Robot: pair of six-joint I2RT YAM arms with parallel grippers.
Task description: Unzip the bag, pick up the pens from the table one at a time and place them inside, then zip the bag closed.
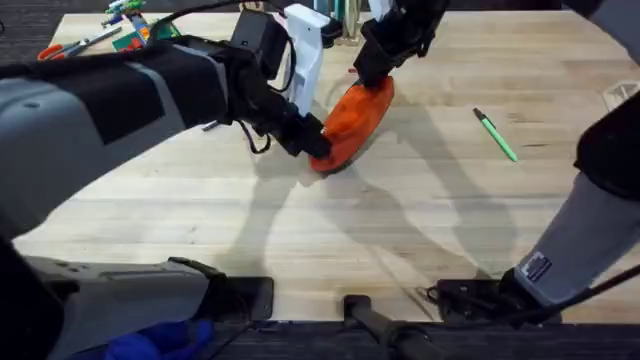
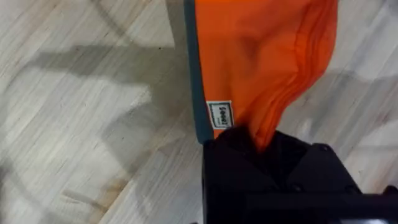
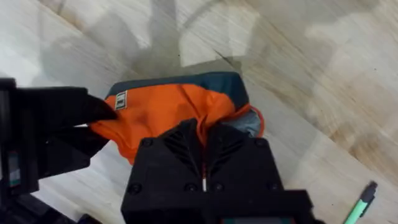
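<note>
— Orange fabric is pinched in both: the left pincer [image 1: 318, 148] clamps the bag [image 1: 352, 122] at its near end, the right pincer [image 1: 372, 72] grips the far end.
— Progress?
— Early or midway, I'd judge; the green pen [image 1: 495, 135] lies well apart on the surface [image 1: 420, 220].

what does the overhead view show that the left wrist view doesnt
Overhead alone: the green pen lying on the table apart from the bag, the right gripper pinching the bag's far end, and clutter at the table's far left corner. Left wrist alone: a small white label on the bag's seam beside its dark grey base. Both: the orange bag with the left gripper clamped on its near end.
</note>
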